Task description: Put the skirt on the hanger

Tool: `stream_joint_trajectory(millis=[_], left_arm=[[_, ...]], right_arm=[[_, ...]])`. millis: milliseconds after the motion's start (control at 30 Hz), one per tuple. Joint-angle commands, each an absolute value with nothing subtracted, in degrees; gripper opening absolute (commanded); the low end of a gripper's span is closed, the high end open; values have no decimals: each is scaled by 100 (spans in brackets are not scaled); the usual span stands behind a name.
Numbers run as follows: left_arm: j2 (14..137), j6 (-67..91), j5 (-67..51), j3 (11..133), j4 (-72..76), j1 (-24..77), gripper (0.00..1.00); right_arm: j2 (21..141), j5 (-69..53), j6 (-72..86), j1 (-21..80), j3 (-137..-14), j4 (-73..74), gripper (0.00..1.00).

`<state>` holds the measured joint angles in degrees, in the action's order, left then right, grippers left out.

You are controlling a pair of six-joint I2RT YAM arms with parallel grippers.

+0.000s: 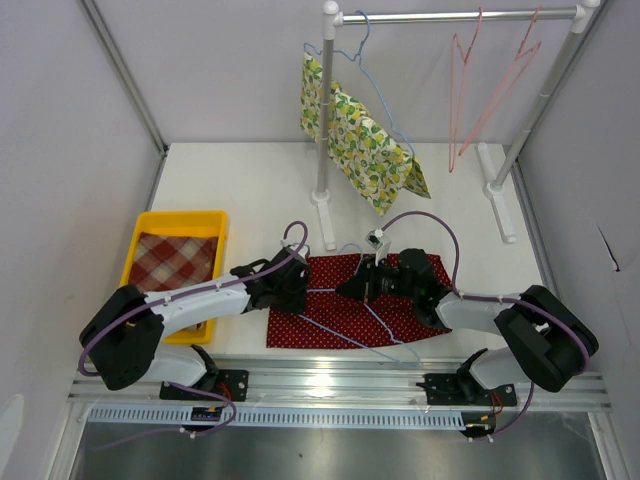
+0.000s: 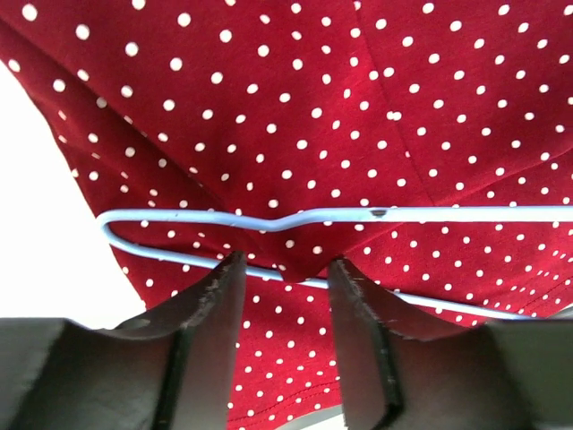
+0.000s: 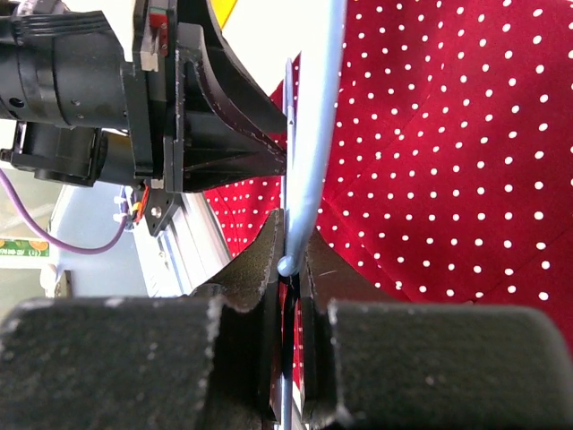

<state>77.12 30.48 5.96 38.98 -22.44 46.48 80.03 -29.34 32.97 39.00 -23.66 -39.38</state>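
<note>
Right fingers (image 3: 260, 260) clenched on hanger (image 2: 448, 213); left fingers (image 2: 215, 305) parted astride skirt (image 2: 358, 90) fold, six o'clock of view; pinching hanger too risks dislodging it.

skirt (image 1: 335, 318): dark red, dotted with white
hanger (image 2: 179, 213): light blue
tray (image 1: 180, 217): yellow
cloth (image 1: 175, 260): checked red and white
hung garment (image 1: 365, 150): printed yellow, green, white

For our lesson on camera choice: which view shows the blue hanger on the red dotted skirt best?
Left wrist: the hanger shows its bent end sharply against the skirt. Right wrist sees one wire, pinched by the right gripper. Top view shows only faint lines.
</note>
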Motion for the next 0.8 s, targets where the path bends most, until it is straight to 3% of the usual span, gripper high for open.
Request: stream_joint_trajectory(millis=[0, 233, 333, 433, 767], left_arm=[[7743, 2971, 747, 4087, -1942, 4720, 44], [7813, 2918, 844, 4166, -2021, 4764, 21], [7743, 2892, 923, 4262, -2152, 4807, 6], [7629, 2856, 1011, 4412, -2381, 4825, 0], [7409, 2523, 993, 5062, -3312, 4816, 0]], right_arm=[[8086, -2883, 3129, 3902, -2417, -4201, 0], [8104, -2830, 3120, 3885, -2408, -4175, 0], [8095, -2707, 3050, 3876, -2434, -4079, 0], [8156, -2680, 2980, 3797, -2548, -4034, 0], [8507, -2566, 2646, 3410, -2856, -3937, 0]])
